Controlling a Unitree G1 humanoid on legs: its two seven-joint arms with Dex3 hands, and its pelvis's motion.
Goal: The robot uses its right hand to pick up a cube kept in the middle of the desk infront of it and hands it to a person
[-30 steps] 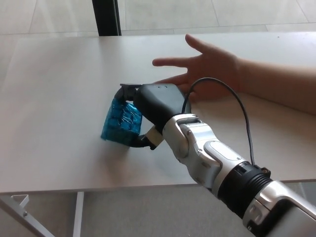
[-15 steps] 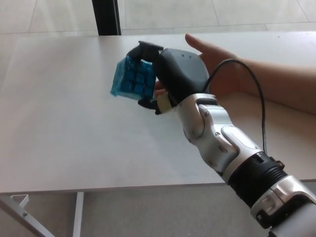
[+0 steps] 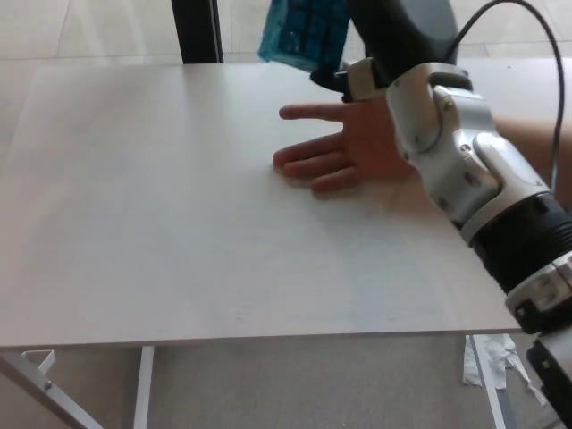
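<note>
The blue cube is held high at the top edge of the head view, above the far side of the white desk. My right hand is shut on it, the black fingers wrapped round its right side, and its top is cut off by the frame. A person's open hand lies palm up on the desk right below the cube, fingers pointing left. My silver right forearm crosses over the person's wrist and hides it. My left hand does not show.
A dark vertical post stands behind the desk's far edge. A black cable loops beside my forearm. The desk's front edge runs along the bottom, with a white leg and floor beneath it.
My right hand has lifted the cube off the desk and carried it up and to the right, over the person's palm. The person's hand has stayed about where it was.
</note>
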